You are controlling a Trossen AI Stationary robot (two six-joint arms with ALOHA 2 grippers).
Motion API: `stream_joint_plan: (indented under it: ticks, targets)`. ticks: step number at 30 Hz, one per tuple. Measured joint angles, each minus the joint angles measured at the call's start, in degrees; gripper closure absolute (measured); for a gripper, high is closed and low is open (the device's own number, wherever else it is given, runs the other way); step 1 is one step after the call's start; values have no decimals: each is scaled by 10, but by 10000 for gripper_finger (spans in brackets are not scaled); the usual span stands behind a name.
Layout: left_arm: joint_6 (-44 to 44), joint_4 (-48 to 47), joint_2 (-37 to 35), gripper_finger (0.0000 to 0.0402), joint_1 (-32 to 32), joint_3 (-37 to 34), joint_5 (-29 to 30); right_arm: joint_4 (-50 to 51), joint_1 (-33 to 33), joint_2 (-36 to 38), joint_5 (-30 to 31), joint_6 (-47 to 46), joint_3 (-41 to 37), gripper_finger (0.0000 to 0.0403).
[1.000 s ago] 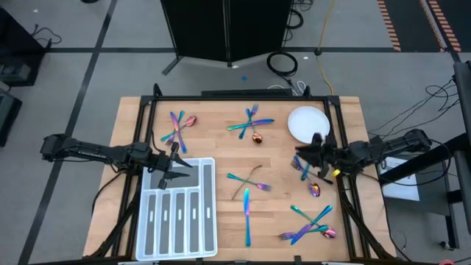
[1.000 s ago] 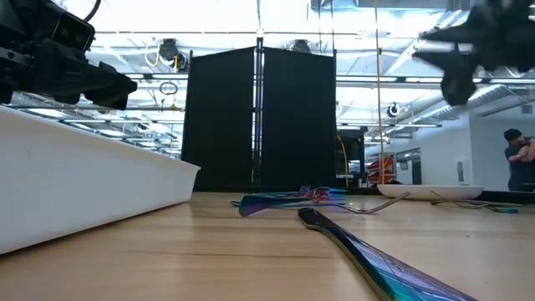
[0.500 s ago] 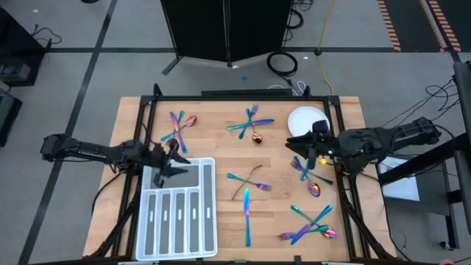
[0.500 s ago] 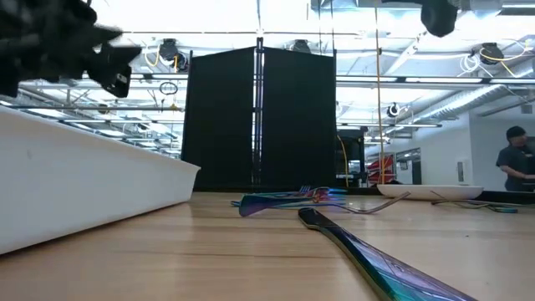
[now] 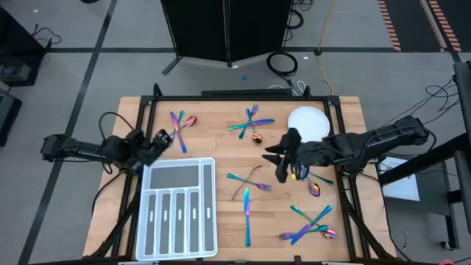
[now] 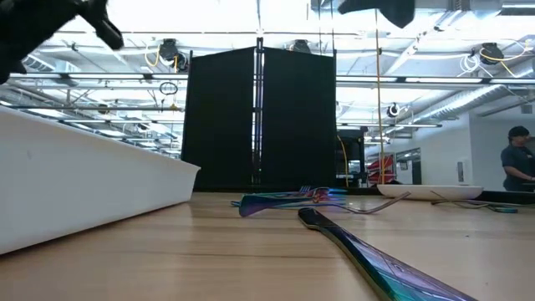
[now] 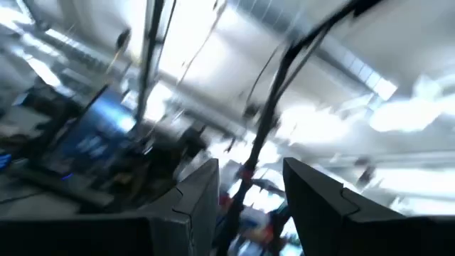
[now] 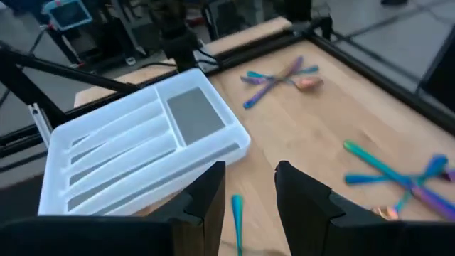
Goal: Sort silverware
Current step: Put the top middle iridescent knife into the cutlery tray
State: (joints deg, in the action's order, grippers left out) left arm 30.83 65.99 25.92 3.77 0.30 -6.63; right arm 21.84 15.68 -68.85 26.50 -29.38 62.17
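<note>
The silverware lies in loose groups on the wooden table: a knife, a fork and a spoon at the far left (image 5: pixel 179 125), a far middle group (image 5: pixel 252 126), crossed pieces at the centre (image 5: pixel 249 182), a long knife (image 5: pixel 247 217), and groups at the near right (image 5: pixel 309 224) and under my right arm (image 5: pixel 310 178). My left gripper (image 5: pixel 160 138) stands open by the white tray's far left corner, tipped upward, nothing between its fingers (image 7: pixel 206 195). My right gripper (image 5: pixel 279 162) hangs open above the table's middle right. Through its fingers (image 8: pixel 210 195) the centre fork's teal handle shows on the table.
The white compartmented tray (image 5: pixel 176 210) stands at the near left, its wall (image 6: pixel 84 180) filling the low view's left. A round white plate (image 5: pixel 307 121) sits at the far right. A black screen (image 6: pixel 259 117) stands behind the table; a person (image 6: pixel 518 167) shows far off.
My right gripper has risen and swung toward the table's left, from beside the plate out over the middle. My left gripper has lifted off the tray's far end toward the far left and tipped upward, turning about its own axis. No silverware has moved.
</note>
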Motion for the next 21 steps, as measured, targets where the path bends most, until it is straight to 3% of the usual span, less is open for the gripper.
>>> stream_joint_plan:
  ticks: [4, 8, 13, 16, 21]
  targets:
    - [92, 36, 0, 244, 0, 1, -6, -74, -6, -23, -7, 48, 1, 291]
    - [185, 40, 0, 244, 0, 2, 7, -83, -34, -35, -57, 43, 2, 291]
    - [199, 8, 1, 244, 0, 5, 19, -84, -69, -55, -130, 29, 2, 291]
    - [199, -71, 2, 244, 0, 34, 20, -82, -81, -67, -144, 32, 2, 291]
    - [161, -315, 14, 244, 0, 137, 17, -85, -101, -73, -147, 52, 2, 291]
